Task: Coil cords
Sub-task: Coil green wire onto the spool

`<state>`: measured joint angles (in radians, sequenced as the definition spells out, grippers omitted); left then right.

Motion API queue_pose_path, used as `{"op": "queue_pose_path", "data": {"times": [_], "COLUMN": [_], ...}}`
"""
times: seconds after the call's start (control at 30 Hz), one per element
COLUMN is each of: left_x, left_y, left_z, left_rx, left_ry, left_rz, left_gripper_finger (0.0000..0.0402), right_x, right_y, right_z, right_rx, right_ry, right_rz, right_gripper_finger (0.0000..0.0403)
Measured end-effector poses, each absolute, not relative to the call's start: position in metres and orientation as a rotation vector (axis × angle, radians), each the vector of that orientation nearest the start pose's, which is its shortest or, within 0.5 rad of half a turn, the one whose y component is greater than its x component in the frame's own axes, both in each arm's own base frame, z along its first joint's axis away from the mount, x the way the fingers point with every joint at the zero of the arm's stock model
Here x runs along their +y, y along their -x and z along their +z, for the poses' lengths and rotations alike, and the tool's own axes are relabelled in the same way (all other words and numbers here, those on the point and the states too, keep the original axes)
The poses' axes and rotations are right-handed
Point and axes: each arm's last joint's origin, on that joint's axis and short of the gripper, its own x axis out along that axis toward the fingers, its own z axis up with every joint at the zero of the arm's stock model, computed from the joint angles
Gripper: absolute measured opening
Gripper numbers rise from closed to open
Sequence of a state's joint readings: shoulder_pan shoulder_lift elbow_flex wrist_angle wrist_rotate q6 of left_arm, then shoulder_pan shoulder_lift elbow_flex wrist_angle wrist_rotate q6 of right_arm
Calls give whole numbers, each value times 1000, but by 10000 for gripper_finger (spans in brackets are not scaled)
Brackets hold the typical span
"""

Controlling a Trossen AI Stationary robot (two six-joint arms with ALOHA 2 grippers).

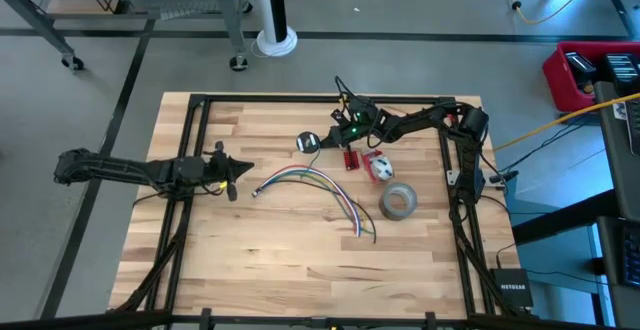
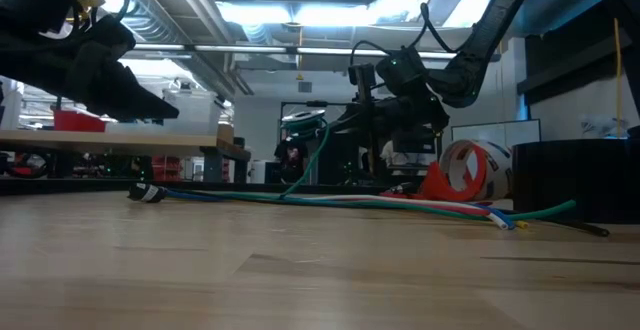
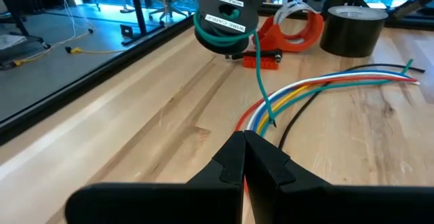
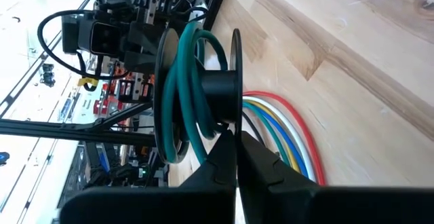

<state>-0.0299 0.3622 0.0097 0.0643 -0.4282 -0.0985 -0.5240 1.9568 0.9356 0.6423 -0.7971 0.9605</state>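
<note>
The right gripper [image 1: 322, 140] is reaching over the far middle of the table and its fingers are clenched on a small black spool [image 4: 200, 91]; it is holding the spool lifted above the wood, probably so that the wire can wind on it freely without rubbing the table. Some turns of the dark green wire [image 4: 184, 95] are already sitting around the core of the spool, and from there the wire is hanging down loose, its free end [image 3: 272, 121] reaching to the bundle, so I judge that the coiling is in progress and not finished. The bundle of coloured cords [image 1: 318, 185] is lying flat on the table in a long curve, between the two arms, with one end near the left arm and the other end spreading out near the grey tape roll [image 1: 398, 202]. It is looking untouched, so it is most likely waiting for its turn. The left gripper [image 1: 236, 169] is hovering at the left side of the table, just beside the near end of the bundle, with its fingers pressed together and holding nothing; I think it is placed there to be ready to guide or catch the wire. The small red-and-white pieces [image 1: 370, 161] are lying beside the tape roll, apart from the work.
</note>
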Motion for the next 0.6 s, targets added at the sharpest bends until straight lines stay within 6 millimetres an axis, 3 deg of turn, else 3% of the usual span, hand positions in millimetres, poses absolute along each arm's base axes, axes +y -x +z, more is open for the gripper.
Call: {"op": "queue_pose_path", "data": {"times": [0.47,0.6], "left_x": [9,9], "left_y": [-114,-114], "left_z": [142,142], "left_rx": [263,263], "left_ry": [30,30], "left_rz": [409,409], "left_gripper_finger": [0,0], "right_x": [-171,-171], "right_y": [-339,-334], "right_z": [140,157], "right_rx": [421,408], "right_ry": [-1174,-1120], "right_rz": [151,178], "right_gripper_finger": [1,1]}}
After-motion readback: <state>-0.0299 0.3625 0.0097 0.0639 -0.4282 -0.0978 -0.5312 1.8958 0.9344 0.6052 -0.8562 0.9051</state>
